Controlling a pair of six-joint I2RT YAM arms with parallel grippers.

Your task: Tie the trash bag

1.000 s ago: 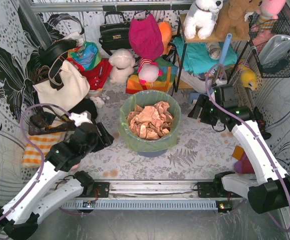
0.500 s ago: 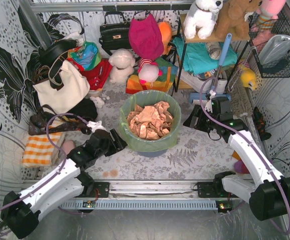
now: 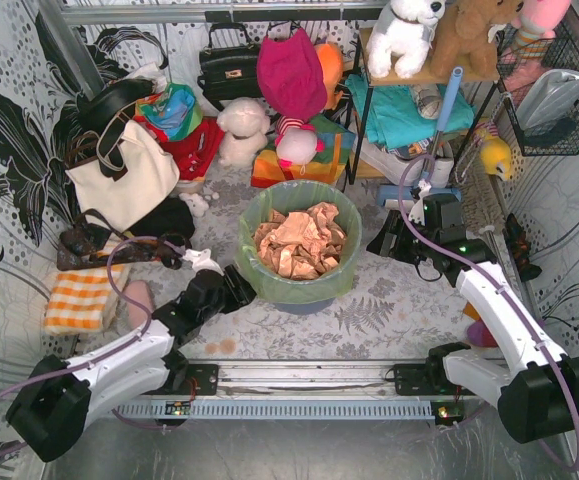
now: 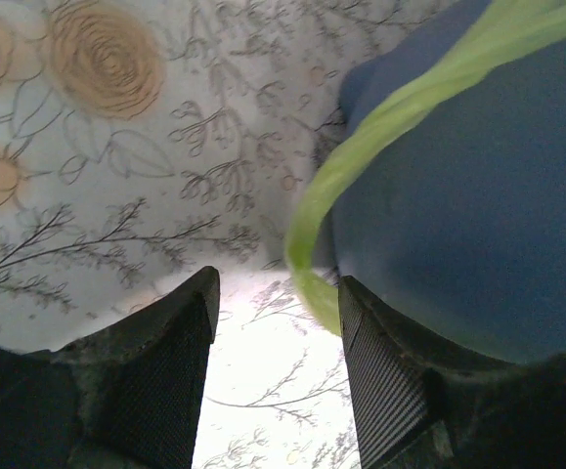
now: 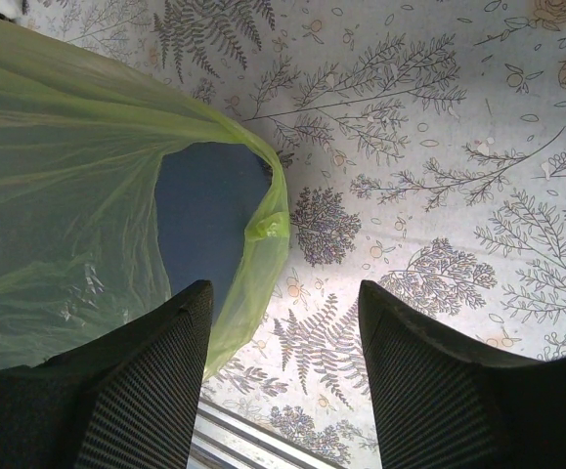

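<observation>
A: Trash bag, where?

B: The trash bag [image 3: 269, 282] lines the bin [image 3: 304, 303]. Its mouth is open and its rim is folded out over the bin's lip, hanging down the outside. Crumpled tan paper [image 3: 299, 240] fills it close to the bin's top. No knot yet.

A: Left gripper?

B: The left gripper [image 3: 237, 285] is low at the bin's left side, right by the green overhang. In the wrist view its fingers stand apart with nothing between them. A loose green strip of the bag runs down the bin's blue wall and ends just beside the finger nearer the bin — can't tell if it touches.

A: Right one?

B: The right gripper [image 3: 381, 240] is to the bin's right, apart from it. Its fingers are spread wide and it is empty. Its wrist view shows the bag's overhang draped over the bin wall, the edge bunched into a small twist, with the floral cloth [image 5: 439, 147] beyond the bin.

A: Clutter?

B: A cream tote [image 3: 124, 180] is back-left of the bin — a white plush [image 3: 241, 130] is behind the bin, and an orange checked cloth [image 3: 79, 298] is left of the bin
</observation>
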